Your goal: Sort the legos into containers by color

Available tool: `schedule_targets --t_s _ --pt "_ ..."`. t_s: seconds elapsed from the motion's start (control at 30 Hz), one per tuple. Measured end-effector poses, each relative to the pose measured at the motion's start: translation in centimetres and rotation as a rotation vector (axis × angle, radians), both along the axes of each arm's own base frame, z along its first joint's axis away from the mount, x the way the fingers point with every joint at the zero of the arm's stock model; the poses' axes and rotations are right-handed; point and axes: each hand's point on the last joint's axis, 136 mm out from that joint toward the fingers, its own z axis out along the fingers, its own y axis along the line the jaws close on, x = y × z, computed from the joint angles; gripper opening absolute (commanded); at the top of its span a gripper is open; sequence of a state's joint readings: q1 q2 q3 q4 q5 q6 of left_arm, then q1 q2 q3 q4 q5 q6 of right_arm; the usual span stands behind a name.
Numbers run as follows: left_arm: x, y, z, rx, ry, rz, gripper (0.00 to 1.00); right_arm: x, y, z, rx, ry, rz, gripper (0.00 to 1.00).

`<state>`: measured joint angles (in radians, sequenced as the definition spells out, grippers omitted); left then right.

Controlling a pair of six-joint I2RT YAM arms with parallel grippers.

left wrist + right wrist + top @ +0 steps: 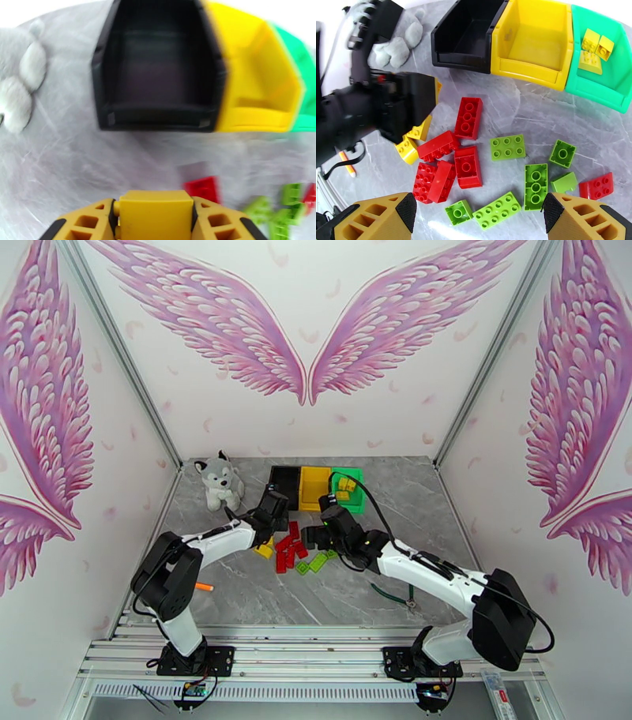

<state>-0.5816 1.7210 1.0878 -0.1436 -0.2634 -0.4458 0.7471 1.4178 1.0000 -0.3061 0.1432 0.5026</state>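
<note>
Left gripper [155, 223] clamps a plain yellow brick [154, 205] between its fingers, just short of the black bin [158, 118]. Yellow bin [256, 98] and green bin [306, 83] line up to the right. Right gripper [480, 215] gapes wide over loose red bricks [468, 116] and light green bricks [507, 147]. Plush husky [23, 79] sits left.

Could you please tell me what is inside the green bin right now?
Three yellow legos lie clustered in the green bin; the rest of its visible floor is bare. Its right corner is cut off by the picture's edge.
</note>
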Motion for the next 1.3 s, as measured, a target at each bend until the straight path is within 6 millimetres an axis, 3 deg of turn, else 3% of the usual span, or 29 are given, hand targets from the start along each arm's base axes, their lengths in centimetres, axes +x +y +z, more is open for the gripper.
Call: schedule_targets --t_s 0.33,0.8,0.87,0.97,1.03,1.3 --pt "-1.1 -7.4 2.4 -0.302 0.027 -0.246 0.29 1.4 -3.8 -0.1 0.104 0.012 -0.089 0.92" --pt "5.6 -18.9 4.9 -0.642 0.02 -0.435 0.32 0.3 -10.1 5.0 0.126 -0.177 -0.31 0.98" --pt "6.7 -20.2 5.4 -0.68 0.012 -0.451 0.36 0.2 -10.4 5.4 0.128 -0.19 -0.321 0.98" --pt "8.1 -21.6 6.0 -0.717 -0.003 -0.463 0.59 0.3 -10.5 5.5 0.125 -0.195 -0.328 0.98" --pt "8.7 -22.3 6.3 -0.741 -0.006 -0.469 0.7 0.3 -10.6 5.5 0.124 -0.194 -0.329 0.98" --pt "9.0 -22.6 6.7 -0.772 -0.01 -0.462 0.77 0.4 -10.5 5.1 0.117 -0.185 -0.329 0.98"
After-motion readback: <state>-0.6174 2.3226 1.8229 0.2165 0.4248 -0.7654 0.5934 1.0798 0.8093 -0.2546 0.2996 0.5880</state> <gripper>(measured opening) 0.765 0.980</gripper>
